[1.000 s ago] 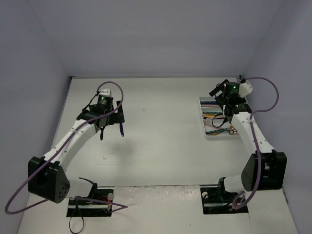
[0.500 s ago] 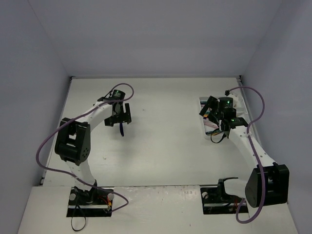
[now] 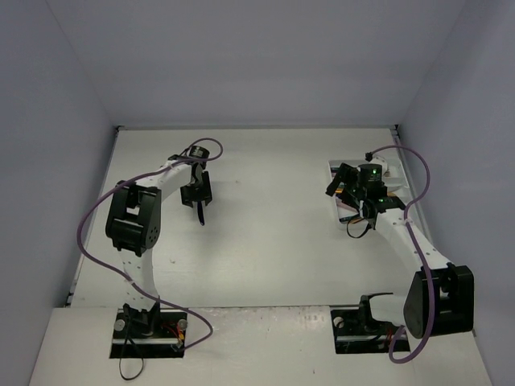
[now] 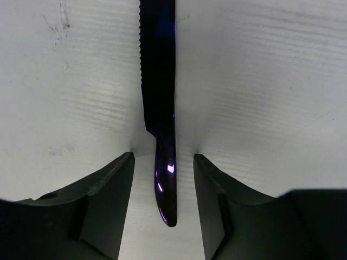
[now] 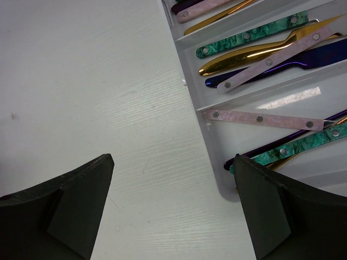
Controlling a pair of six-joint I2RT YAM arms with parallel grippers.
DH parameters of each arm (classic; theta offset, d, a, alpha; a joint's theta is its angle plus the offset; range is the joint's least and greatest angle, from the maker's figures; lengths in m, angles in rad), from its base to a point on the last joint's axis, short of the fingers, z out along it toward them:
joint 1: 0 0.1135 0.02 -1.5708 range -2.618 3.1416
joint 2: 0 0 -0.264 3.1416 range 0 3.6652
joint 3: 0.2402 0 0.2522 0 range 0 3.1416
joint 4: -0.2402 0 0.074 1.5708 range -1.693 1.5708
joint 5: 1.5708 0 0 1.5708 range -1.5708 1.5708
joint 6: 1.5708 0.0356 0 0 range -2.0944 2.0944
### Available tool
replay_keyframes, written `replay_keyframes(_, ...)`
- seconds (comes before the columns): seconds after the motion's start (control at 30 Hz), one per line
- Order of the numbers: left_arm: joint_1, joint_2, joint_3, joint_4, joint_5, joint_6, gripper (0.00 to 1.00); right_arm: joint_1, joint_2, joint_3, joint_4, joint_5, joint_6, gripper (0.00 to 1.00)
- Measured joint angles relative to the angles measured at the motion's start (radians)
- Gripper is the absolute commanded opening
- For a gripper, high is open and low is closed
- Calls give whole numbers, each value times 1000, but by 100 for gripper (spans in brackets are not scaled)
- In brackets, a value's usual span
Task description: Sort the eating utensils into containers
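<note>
Since 1 s ago L arm has reached down. Top view: L fingers over purple knife on the table; R fingers at tray. L wrist: spread, straddling knife, not gripping. R wrist: wide apart, empty; utensils lie in tray.

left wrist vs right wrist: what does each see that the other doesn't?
Left wrist only: a dark purple knife lying on the table, straddled by the open left gripper with gaps either side. Right wrist only: the white tray, its compartments holding teal, pink and gold handled utensils, with the open right gripper beside it. Both: bare white table.
</note>
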Motion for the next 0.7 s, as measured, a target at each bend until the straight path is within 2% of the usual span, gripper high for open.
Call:
replay_keyframes(0.4, 0, 35, 39, -2, -6, -3, 34, 8, 5, -1, 5, -26, -5, 89)
replay_keyframes(0.5, 0, 38, 43, -3, -6, -5, 24, 31, 5, -1, 5, -27, -20, 88)
replay_keyframes(0.57, 0, 45, 52, -3, -5, -7, 8, 52, 7, -1, 7, -31, -28, 88)
replay_keyframes(0.6, 0, 48, 56, -2, -4, -7, 8, 66, 10, -1, 8, -36, -31, 88)
replay_keyframes(0.63, 0, 50, 58, -1, -3, -8, 1, 80, 13, -1, 10, -38, -33, 88)
replay_keyframes(0.7, 0, 50, 59, -1, -6, -9, 0, 111, 22, 0, 12, -38, -38, 87)
